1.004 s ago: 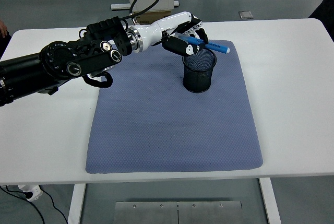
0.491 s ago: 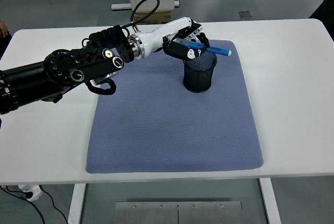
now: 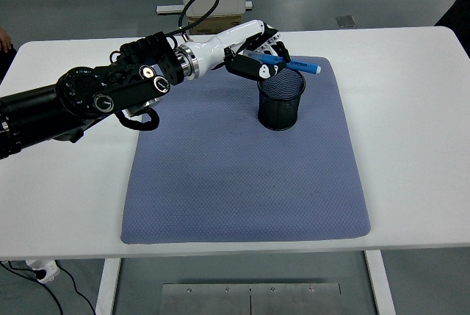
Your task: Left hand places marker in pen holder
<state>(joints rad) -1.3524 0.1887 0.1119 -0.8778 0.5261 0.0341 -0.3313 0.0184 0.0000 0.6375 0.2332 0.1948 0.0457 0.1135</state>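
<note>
Tabletop: plain white tabletop (image 3: 411,183) with its near edge at the bottom of the view, nothing on the front strip.
Mat: big blue-grey textured fabric mat (image 3: 242,183) across the middle, running back to where the action was.
Pen holder: black wire-mesh cylindrical pen holder (image 3: 280,102) stood upright on the far part of the mat, mouth open to the top. Couldn't tell if anything was already inside.
Left hand: black-and-white five-fingered left hand (image 3: 253,56) reached in from the left edge and hovered just behind and to the left of the holder's rim. Its fingers were curled and pinching the marker at its left end.
Marker: blue marker with a white band (image 3: 290,64) was up in the air, not in the holder yet, sticking out of the hand toward the right.
Key relation: the marker's long axis lay almost flat, left to right, crossing above the far rim of the holder with the free tip past the right side of the rim. So my guess was it needed tipping nose-down over the mouth before letting go, otherwise it'd likely land across the rim or roll off onto the mat.
Right arm: not in the shot at all.
Background: grey floor and some white equipment beyond the far edge.
</note>
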